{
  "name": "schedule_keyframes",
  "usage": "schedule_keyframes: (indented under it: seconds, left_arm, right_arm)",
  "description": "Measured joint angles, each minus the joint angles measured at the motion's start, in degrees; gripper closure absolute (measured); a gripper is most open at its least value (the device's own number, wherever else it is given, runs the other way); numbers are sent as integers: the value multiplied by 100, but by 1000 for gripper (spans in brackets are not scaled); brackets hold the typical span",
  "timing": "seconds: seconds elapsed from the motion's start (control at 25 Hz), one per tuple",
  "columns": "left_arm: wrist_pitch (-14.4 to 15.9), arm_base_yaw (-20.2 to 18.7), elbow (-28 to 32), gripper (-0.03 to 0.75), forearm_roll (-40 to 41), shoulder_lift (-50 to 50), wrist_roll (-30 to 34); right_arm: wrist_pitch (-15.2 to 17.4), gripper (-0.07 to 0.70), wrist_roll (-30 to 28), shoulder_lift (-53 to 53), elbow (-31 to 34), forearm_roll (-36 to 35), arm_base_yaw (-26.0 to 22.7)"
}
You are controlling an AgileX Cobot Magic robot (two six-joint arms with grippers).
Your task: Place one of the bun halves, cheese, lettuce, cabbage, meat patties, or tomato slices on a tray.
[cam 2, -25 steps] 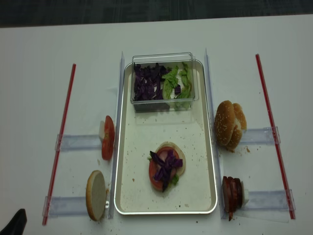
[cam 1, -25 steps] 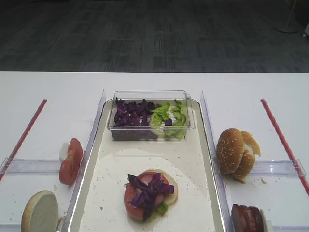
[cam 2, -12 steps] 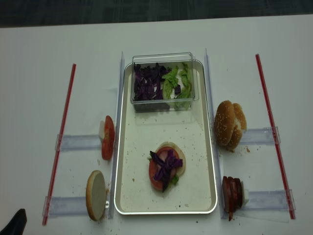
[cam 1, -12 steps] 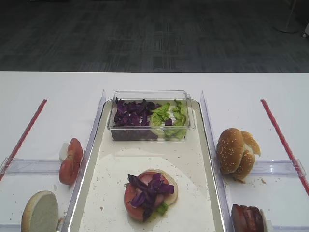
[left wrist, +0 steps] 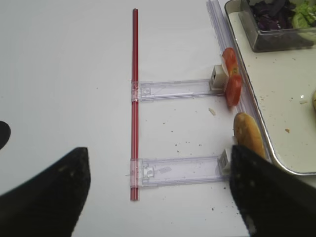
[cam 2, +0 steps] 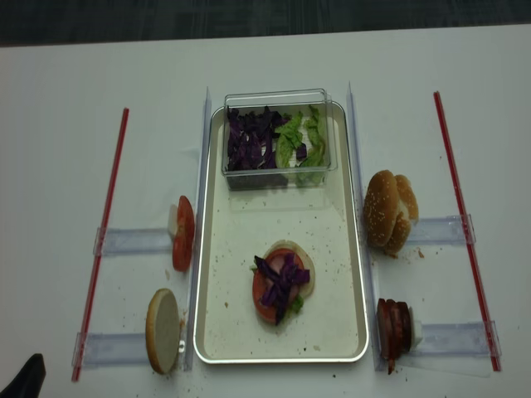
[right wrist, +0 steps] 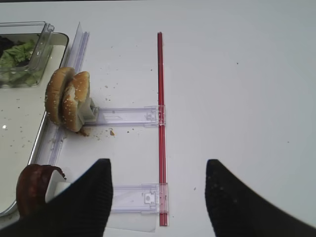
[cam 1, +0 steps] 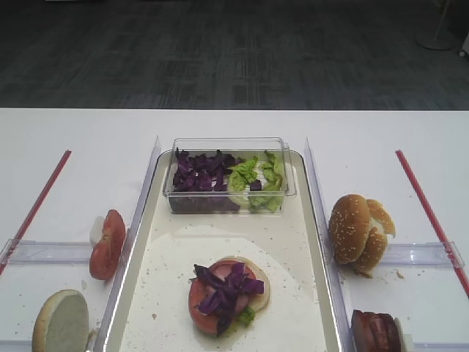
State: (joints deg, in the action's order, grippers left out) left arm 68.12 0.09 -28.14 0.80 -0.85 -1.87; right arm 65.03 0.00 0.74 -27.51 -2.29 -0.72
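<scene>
The tray point(cam 2: 282, 359) lies mid-table and carries a stack of bun half, tomato slice, cabbage point(cam 2: 280, 278) and a bit of lettuce. Left of the tray stand tomato slices point(cam 2: 182, 234) and a pale bun half point(cam 2: 163, 330). On its right stand sesame bun halves point(cam 2: 390, 211) and meat patties point(cam 2: 394, 330). The cheese is out of view. My left gripper point(left wrist: 158, 163) hangs open and empty over the white table, left of the pale bun half point(left wrist: 248, 140). The right gripper point(right wrist: 158, 168) is open and empty too, right of the meat patties point(right wrist: 32, 190).
A clear plastic tub point(cam 1: 229, 174) at the tray's far end holds purple cabbage point(cam 1: 199, 172) and green lettuce point(cam 1: 256, 176). Red strips point(cam 2: 104, 240) point(cam 2: 465, 224) run along both sides. Clear plastic holders point(cam 2: 133, 241) point(cam 2: 452, 336) lie beside the tray.
</scene>
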Motion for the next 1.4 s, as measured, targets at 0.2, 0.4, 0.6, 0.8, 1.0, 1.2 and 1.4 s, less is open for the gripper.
schedule_keyframes:
  seconds: [0.2,0.4,0.6,0.8,1.0,1.2,1.4]
  left_arm:
    - [0,0,0,181,0,0,0]
    - [0,0,0,181,0,0,0]
    - [0,0,0,181,0,0,0]
    - [0,0,0,181,0,0,0]
    - [0,0,0,181,0,0,0]
    - [0,0,0,181,0,0,0]
    - [0,0,0,181,0,0,0]
  right_arm:
    - [0,186,0,0,0,0,0]
    - [0,186,0,0,0,0,0]
    - [0,186,0,0,0,0,0]
    - [0,186,0,0,0,0,0]
    - [0,186,0,0,0,0,0]
    - [0,186,0,0,0,0,0]
    - [0,186,31,0,0,0,0]
